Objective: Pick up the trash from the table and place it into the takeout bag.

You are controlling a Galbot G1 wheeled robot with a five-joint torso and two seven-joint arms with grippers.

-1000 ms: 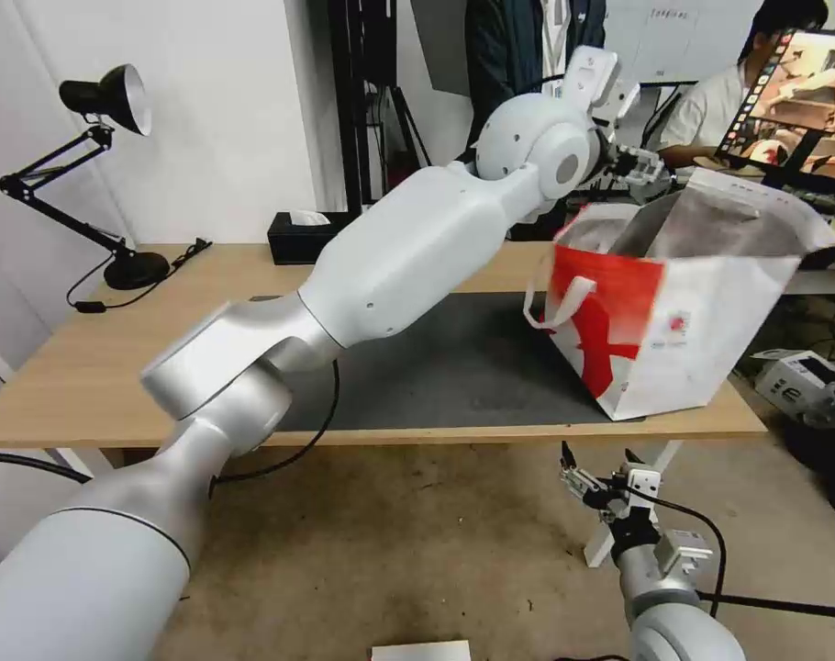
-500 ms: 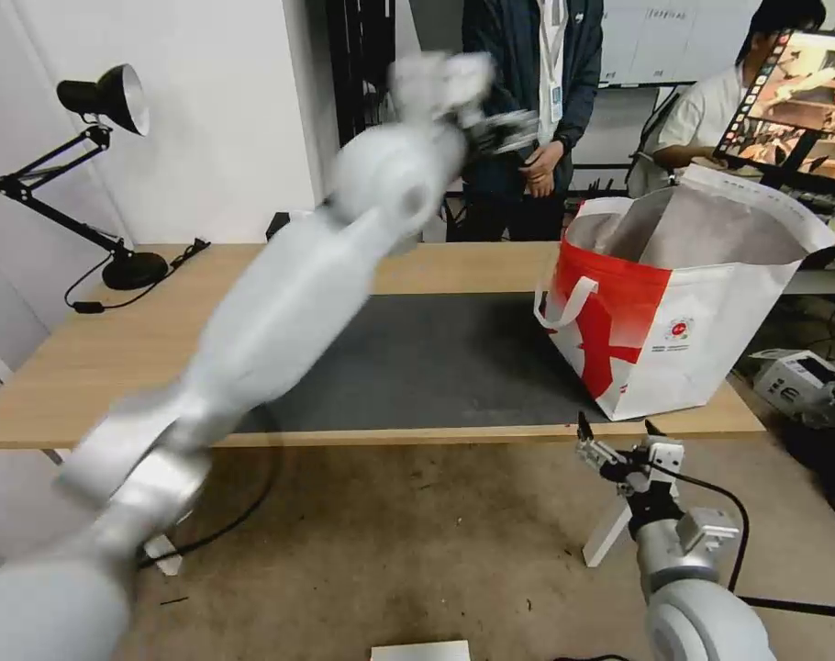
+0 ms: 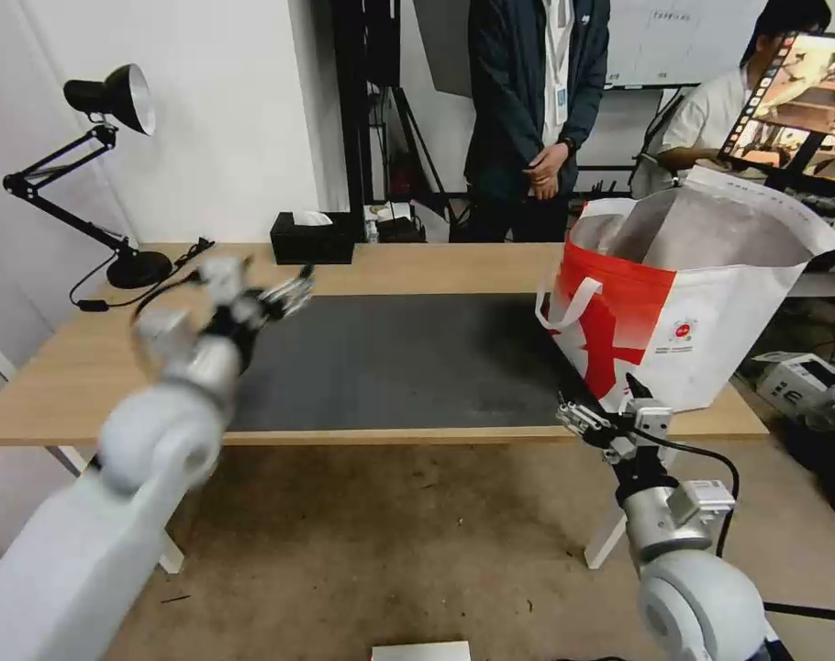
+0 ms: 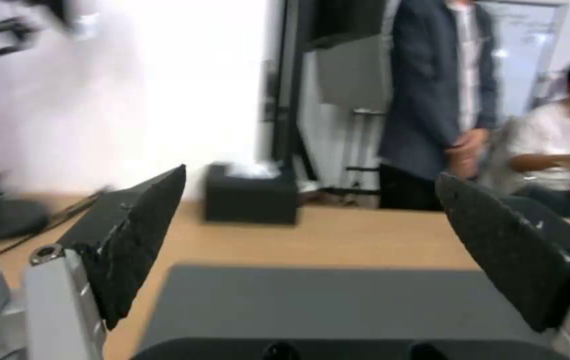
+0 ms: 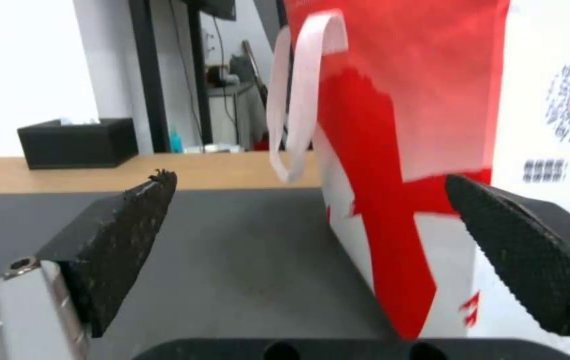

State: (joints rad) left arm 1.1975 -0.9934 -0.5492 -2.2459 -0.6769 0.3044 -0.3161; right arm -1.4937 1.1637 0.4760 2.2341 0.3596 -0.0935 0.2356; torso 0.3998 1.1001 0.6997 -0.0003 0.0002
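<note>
The takeout bag (image 3: 702, 303) stands upright at the right end of the table (image 3: 87, 367), its near corner on the dark grey mat (image 3: 408, 358), and its foil-lined mouth gapes upward, which suits dropping things in from above. No trash lies on the mat or the bare wood around it; whatever the bag holds is hidden by its walls, so the task looks close to finished, though that is a judgement. The left gripper (image 3: 284, 294) is moving well above the left edge of the mat with its jaws spread wide and nothing between them; its wrist view looks between the two black pads (image 4: 138, 240) across the mat toward the black tissue box (image 3: 313, 237) at the table's far edge. The right gripper (image 3: 606, 418) sits at the table's near edge, just in front of the bag, its jaws likewise wide and empty, facing the bag's red side and white strap handle (image 5: 298, 95). A desk lamp (image 3: 96, 174) stands at the far left.
</note>
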